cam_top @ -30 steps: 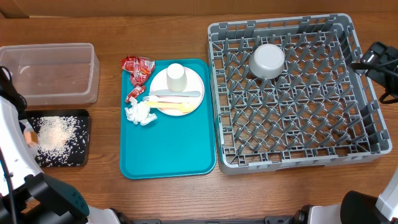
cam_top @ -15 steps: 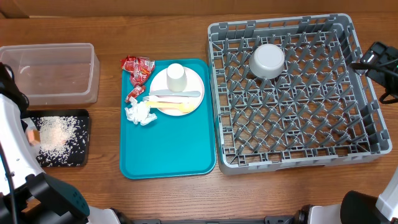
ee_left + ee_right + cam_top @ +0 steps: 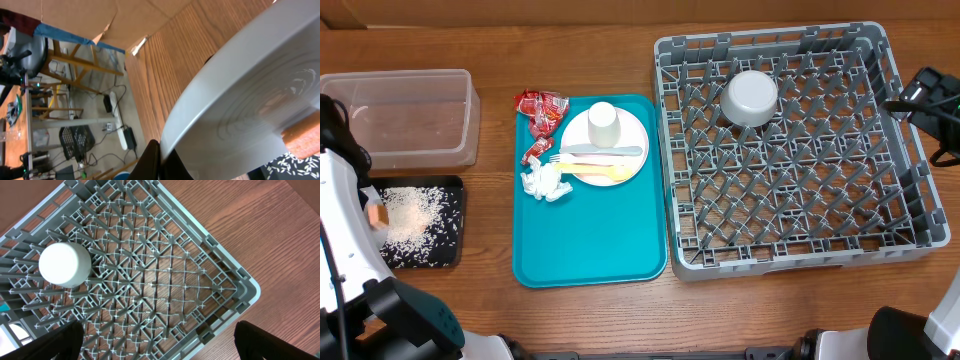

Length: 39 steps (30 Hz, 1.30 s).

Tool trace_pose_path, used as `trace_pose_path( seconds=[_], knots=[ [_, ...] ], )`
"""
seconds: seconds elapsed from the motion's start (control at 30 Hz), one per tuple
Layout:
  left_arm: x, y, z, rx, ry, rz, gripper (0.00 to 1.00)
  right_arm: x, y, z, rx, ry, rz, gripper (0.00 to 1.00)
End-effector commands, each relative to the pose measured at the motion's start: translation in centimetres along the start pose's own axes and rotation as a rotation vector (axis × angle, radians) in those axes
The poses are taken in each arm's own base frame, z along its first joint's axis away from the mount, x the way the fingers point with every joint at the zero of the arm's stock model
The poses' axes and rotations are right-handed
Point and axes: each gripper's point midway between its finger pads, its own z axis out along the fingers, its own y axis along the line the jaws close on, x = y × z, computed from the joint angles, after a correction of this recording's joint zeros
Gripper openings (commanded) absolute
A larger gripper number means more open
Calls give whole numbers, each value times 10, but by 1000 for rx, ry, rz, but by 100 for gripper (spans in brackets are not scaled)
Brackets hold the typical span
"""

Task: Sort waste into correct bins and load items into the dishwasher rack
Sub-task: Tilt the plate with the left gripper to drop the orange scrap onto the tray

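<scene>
My left fingers (image 3: 152, 162) are clamped on the rim of the grey plate (image 3: 240, 90), tilted beside the black tray (image 3: 445, 250) of rice (image 3: 415, 210), while my right fingers (image 3: 50, 342) stand wide apart above the rack (image 3: 150, 285).

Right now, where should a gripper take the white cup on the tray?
Probably from straight above, jaws straddling the white cup across its round side wall. It stands on end on the pale plate, with cutlery lying close beside it, so a sideways approach looks cramped.

I see a teal tray (image 3: 590, 240), a grey criss-cross rack (image 3: 800, 210), a pale grey plate (image 3: 250, 95), red wrappers (image 3: 542, 108), white rice (image 3: 412, 210), a black tray (image 3: 445, 255) and a brown stripy table (image 3: 600, 320).
</scene>
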Motion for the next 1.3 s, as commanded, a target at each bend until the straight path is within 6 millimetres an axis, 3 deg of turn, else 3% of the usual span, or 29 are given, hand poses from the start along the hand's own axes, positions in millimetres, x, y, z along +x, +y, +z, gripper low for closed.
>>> trace_pose_path(
  seconds=[0.0, 0.17, 0.3, 0.4, 0.53, 1.03, 1.13, 1.27],
  knots=[
    [-4, -1, -6, 4, -16, 12, 4, -1, -2, 0, 12, -5, -4, 100],
    [-23, 4, -14, -79, -118, 10, 4, -1, -2, 0, 13, -5, -4, 100],
    [-13, -30, -23, 76, -86, 65, 4, -1, -2, 0, 12, -5, -4, 100],
    [-26, -20, -30, -47, -172, 92, 4, -1, -2, 0, 12, -5, -4, 100],
    [-25, -2, -20, -98, -146, 84, 4, -1, -2, 0, 12, -5, -4, 100],
    [-17, -25, -25, 54, -107, 86, 4, -1, -2, 0, 12, -5, -4, 100],
    [-20, -30, -36, 153, -98, 62, 4, -1, -2, 0, 12, -5, -4, 100],
    [-31, -31, -70, 322, -98, 18, 4, -1, -2, 0, 12, -5, -4, 100]
  ],
)
